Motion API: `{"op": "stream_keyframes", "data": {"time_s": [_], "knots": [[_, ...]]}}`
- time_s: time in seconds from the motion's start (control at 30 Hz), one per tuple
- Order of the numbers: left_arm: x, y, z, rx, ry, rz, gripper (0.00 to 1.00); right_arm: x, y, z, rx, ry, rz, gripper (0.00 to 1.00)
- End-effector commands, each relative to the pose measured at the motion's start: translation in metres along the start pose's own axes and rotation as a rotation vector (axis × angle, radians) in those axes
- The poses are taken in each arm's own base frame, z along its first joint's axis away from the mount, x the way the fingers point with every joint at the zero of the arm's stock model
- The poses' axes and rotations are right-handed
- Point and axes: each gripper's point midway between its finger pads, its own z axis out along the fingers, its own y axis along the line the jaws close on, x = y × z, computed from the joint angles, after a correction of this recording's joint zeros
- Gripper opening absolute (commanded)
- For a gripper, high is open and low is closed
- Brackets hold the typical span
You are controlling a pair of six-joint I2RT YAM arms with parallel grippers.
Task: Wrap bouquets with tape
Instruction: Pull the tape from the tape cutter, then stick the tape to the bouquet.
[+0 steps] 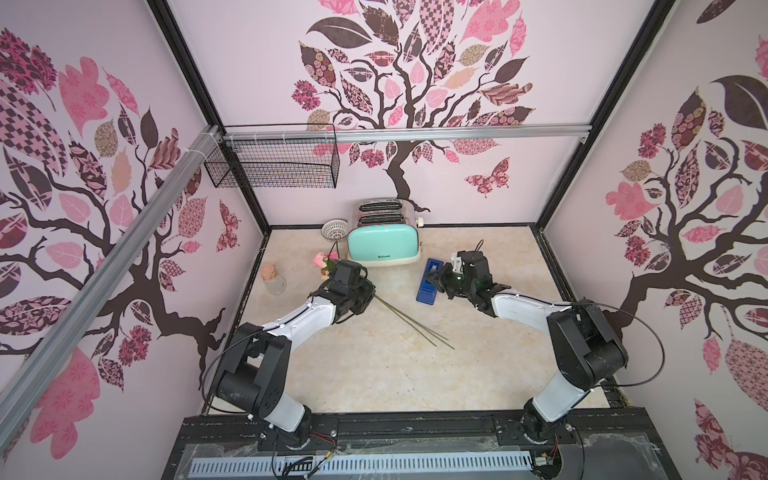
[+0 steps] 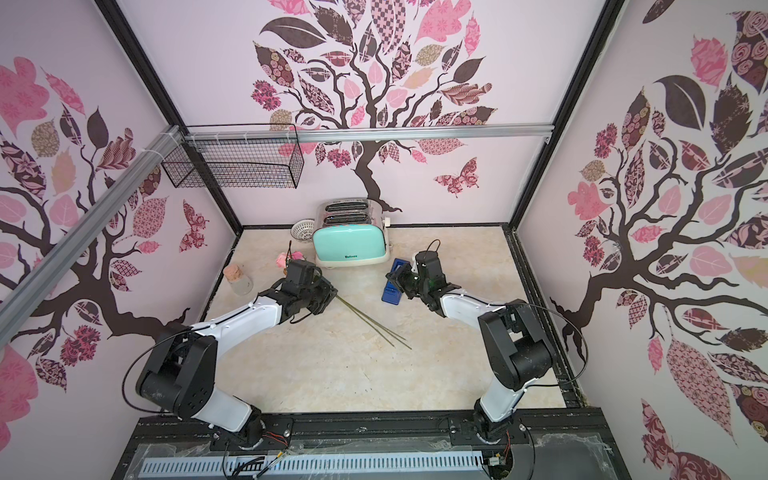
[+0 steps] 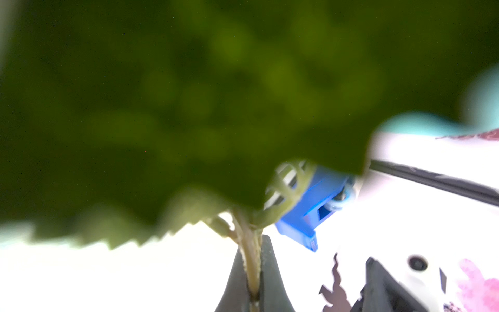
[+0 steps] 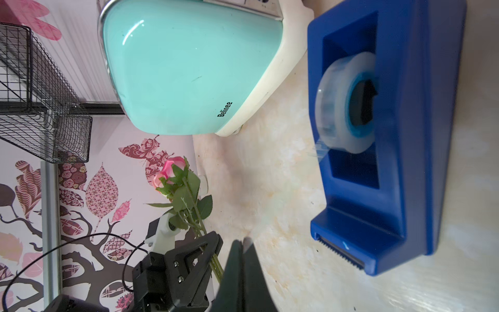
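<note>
Left gripper [image 3: 252, 256] clamped on the bouquets [image 1: 322, 262] at the stems. Only the wrist views show this, since the arm hides the jaws in both top views. Right gripper [image 4: 242, 243] jaws pressed together, just beside the blue dispenser [image 4: 418, 135]. The tape [image 4: 343, 102] sits in the dispenser, near the toaster [image 4: 189, 67].

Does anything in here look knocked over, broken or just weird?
Nothing looks spilled or broken. One oddity: a leaf of the bouquet, clamped by its stems in the left gripper, blankets most of that arm's wrist view. The toaster and tape dispenser sit upright.
</note>
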Motion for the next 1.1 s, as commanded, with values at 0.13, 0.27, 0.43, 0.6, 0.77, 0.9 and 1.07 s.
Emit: {"op": "stream_keyframes", "data": {"time_s": [0.13, 0.27, 0.43, 0.6, 0.77, 0.9, 1.07], "knots": [[-0.011, -0.024, 0.02, -0.009, -0.047, -0.139, 0.0, 0.003, 0.027, -0.016, -0.023, 0.03, -0.125, 0.0], [-0.008, -0.022, 0.033, -0.054, -0.057, -0.208, 0.0, 0.008, 0.023, -0.018, -0.018, 0.046, -0.145, 0.0], [0.0, -0.02, 0.045, -0.103, -0.024, -0.238, 0.0, 0.01, 0.021, -0.022, -0.014, 0.05, -0.211, 0.0], [0.011, -0.02, 0.054, -0.089, 0.033, -0.321, 0.0, 0.018, 0.019, -0.023, -0.048, 0.075, -0.223, 0.0], [0.009, -0.018, 0.056, -0.088, 0.012, -0.393, 0.0, 0.024, 0.019, -0.025, -0.086, 0.083, -0.252, 0.0], [0.003, -0.026, 0.051, -0.101, -0.036, -0.373, 0.0, 0.031, 0.015, -0.022, -0.092, 0.087, -0.265, 0.0], [0.014, -0.031, 0.06, -0.119, 0.003, -0.419, 0.0, 0.038, 0.011, -0.017, -0.096, 0.113, -0.289, 0.0]]}}
